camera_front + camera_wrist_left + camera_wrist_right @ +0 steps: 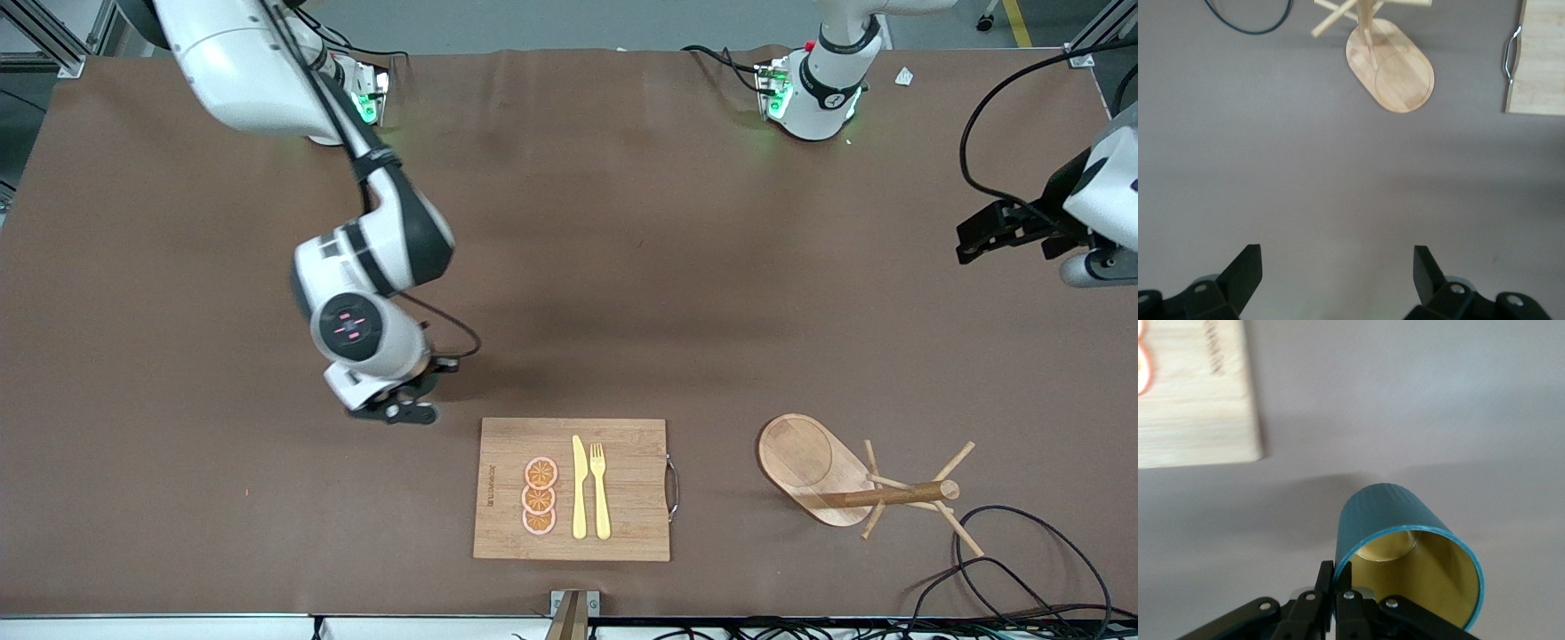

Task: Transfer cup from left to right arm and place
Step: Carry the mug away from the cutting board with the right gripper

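In the right wrist view, my right gripper [1338, 577] is shut on the rim of the dark teal cup [1391, 513], one finger inside against its mustard-brown wall and one outside. The handle does not show. In the front view, the right gripper [404, 411] is low over the table, beside the wooden board's [622, 524] corner toward the right arm's end, and the hand hides the cup. My left gripper [1338, 257] is open and empty. It waits raised over the left arm's end of the table [973, 240].
The board carries several orange slices [540, 496], a yellow knife [579, 489] and a yellow fork [600, 489]. A wooden mug tree [889, 493] on an oval base stands toward the left arm's end, also in the left wrist view [1395, 67]. Black cables [1022, 569] lie by the front edge.
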Available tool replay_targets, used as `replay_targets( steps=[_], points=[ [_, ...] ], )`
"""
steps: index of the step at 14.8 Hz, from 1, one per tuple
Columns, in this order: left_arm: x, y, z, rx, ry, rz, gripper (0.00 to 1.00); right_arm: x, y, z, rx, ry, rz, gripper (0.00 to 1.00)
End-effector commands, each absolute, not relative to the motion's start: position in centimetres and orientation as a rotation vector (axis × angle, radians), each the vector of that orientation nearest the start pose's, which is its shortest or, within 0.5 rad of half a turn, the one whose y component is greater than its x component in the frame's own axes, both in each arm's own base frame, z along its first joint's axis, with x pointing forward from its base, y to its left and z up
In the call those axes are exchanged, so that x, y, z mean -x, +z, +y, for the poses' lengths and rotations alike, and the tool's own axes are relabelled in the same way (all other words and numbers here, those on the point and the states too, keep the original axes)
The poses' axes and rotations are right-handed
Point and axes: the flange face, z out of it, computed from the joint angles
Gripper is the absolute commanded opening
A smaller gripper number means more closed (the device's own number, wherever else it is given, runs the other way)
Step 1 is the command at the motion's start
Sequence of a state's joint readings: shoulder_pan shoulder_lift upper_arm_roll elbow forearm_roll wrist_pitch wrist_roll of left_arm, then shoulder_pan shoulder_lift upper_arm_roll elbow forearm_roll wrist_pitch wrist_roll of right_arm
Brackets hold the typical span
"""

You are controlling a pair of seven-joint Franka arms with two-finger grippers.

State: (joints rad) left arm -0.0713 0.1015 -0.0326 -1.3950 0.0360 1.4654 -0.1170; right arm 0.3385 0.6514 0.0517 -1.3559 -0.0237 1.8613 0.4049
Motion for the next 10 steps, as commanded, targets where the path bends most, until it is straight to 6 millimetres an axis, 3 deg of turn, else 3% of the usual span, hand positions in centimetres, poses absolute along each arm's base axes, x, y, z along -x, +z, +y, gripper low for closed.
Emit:
replay_targets(
  steps=[1,3,6,10],
  points=[
    [-54.6,64.4,-4.6,3.121,0.072,-0.012,1.00,-68.5,33.8,18.2,3.168,0.214,-0.150,0.01],
    [-54.0,64.5,-4.8,3.119,0.069,-0.002,1.00,-69.7,33.4,12.8,3.147,0.205,-0.262,0.01],
    [-53.7,64.8,-5.6,3.114,0.051,0.026,1.00,-70.2,31.8,7.6,3.124,0.212,-0.361,0.01],
    [-53.7,64.8,-6.6,3.096,0.033,0.062,1.00,-70.1,29.6,4.4,3.104,0.166,-0.462,0.01]
  ],
)
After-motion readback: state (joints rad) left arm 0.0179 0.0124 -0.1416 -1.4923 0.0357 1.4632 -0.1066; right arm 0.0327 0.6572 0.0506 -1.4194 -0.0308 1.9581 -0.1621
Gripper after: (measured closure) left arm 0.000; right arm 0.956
